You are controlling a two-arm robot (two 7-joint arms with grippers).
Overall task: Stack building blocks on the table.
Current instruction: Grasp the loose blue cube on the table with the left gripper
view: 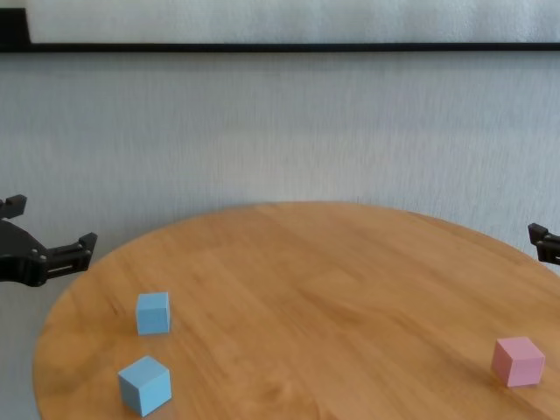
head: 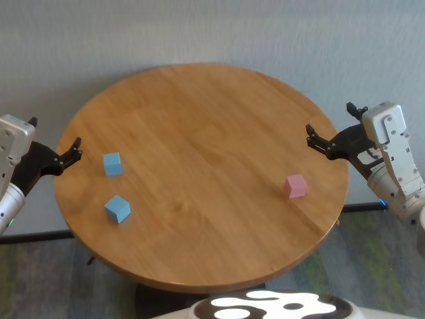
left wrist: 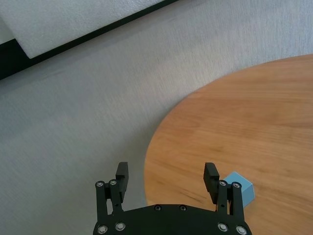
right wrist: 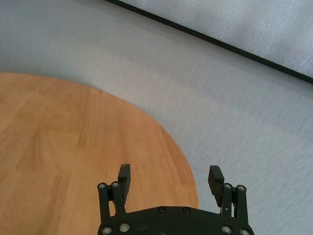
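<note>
Three blocks are lying unstacked on the round wooden table [head: 199, 133]. Two light blue cubes are sitting near its left edge, the farther blue cube [head: 112, 163] just behind the nearer blue cube [head: 117, 209], apart from each other. The pink cube [head: 296, 186] is resting well away, near the right edge. The left gripper [head: 72, 151] is hovering at the left rim, jaws spread wide and holding nothing. The right gripper [head: 317, 141] is hanging at the right rim, jaws likewise wide and empty.

Two light blue blocks [head: 112, 163] [head: 117, 209], one pink block [head: 296, 186], one round table [head: 199, 133], two pincers [head: 72, 151] [head: 330, 127].
</note>
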